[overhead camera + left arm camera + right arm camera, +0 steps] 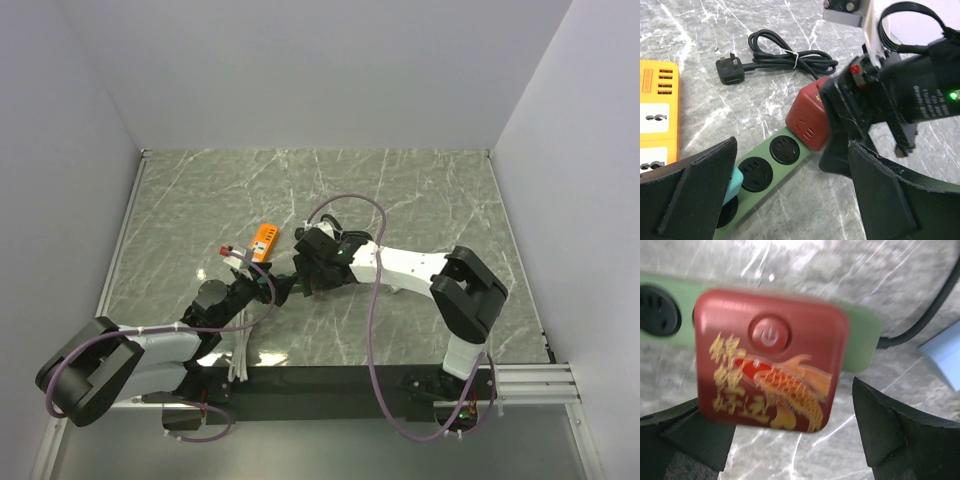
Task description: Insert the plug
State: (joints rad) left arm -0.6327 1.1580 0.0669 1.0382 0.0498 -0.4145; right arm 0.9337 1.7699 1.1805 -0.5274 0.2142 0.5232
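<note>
High rear overhead across the whole table (420,200); both wrist views close, red plug (807,117) in common.

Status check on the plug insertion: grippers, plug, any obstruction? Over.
Left gripper open, straddling green power strip. Right gripper open around red cube plug, which sits on the strip's end, seating unconfirmed. Black cord coiled off to the side, not blocking.

Counted from my left wrist camera: one green power strip (769,161) running up from the lower left of the frame, two uncovered round sockets (785,149) in clear view on it, one red cube plug (807,117) at centre, one teal plug (734,184) lower left, one orange power strip (657,115) at the left edge, and one bundled black cord (785,55) at the top.
</note>
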